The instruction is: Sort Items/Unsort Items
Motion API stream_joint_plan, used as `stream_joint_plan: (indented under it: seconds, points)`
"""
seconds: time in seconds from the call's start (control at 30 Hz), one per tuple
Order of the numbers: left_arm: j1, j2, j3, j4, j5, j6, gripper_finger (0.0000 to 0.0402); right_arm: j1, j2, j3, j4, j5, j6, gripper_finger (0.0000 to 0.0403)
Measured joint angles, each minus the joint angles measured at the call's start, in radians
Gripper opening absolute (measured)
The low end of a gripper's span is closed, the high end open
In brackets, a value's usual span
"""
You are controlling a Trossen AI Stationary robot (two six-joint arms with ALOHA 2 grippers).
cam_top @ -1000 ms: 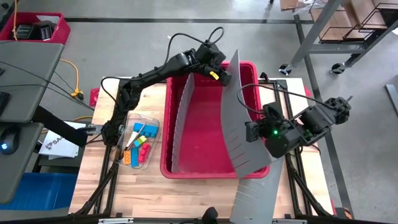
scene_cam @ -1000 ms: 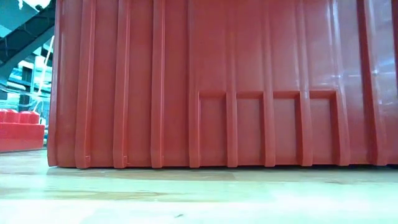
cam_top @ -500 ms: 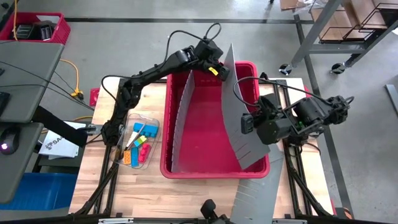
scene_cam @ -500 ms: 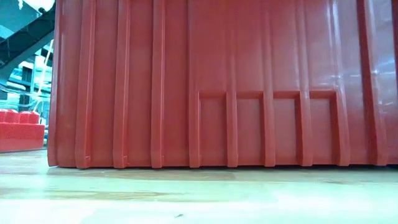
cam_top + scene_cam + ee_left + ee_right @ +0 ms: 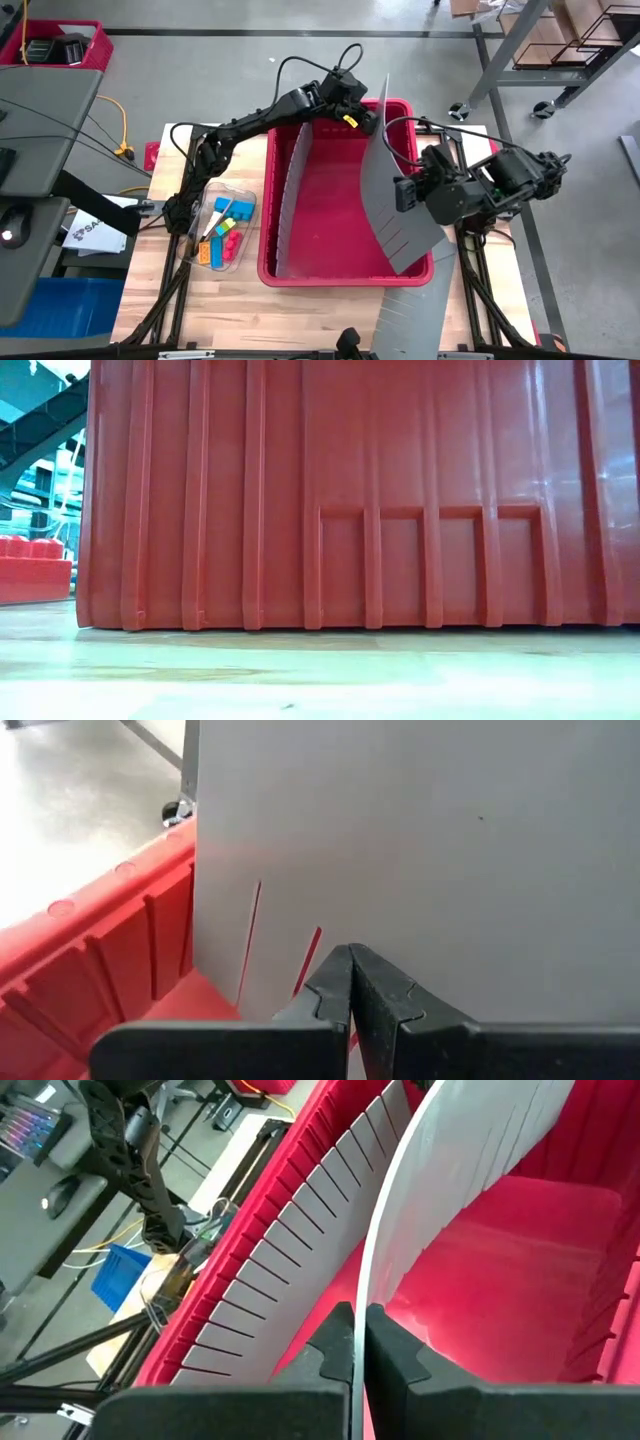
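Note:
The items [image 5: 222,232], coloured blocky pieces, lie in a clear tray on the table's left part; a red one [image 5: 35,568] shows in the low view. A long grey slotted divider panel [image 5: 392,190] stands bowed on edge in the right half of the red bin [image 5: 330,270]. My left gripper [image 5: 366,120] is shut at the panel's far end. My right gripper [image 5: 400,193] is shut on the panel around its middle. My left gripper [image 5: 350,965] has its shut fingertips against the panel's broad face [image 5: 420,870], close to the slotted edge [image 5: 252,935]. Nothing shows between the fingers. They come at it slanting down from the table's left. My right gripper [image 5: 355,1335] pinches the panel's thin upper edge [image 5: 362,1295] between its two fingers, one finger on each face. It comes slanting down from the right side. The panel curves away from the hold, standing on edge over the bin's floor.
A second grey divider [image 5: 291,190] stands along the bin's left part, also in the right wrist view [image 5: 270,1260]. Another grey panel [image 5: 408,322] lies flat at the table's near edge. The bin's wall [image 5: 350,490] fills the low view.
My right gripper has gone up and a little toward the far edge, and its wrist has rolled. The panel has turned with it: it stands more on edge, and its near end has drawn back from over the bin's near rim.

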Motion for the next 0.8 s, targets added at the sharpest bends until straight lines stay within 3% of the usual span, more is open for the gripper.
stream_joint_plan:
  seconds: [0.8]
  points:
    - [-0.014, -0.021, 0.0, 0.013, -0.203, 0.017, 0.0, -0.005, 0.003, -0.002, -0.001, 0.009, -0.027, 0.0]
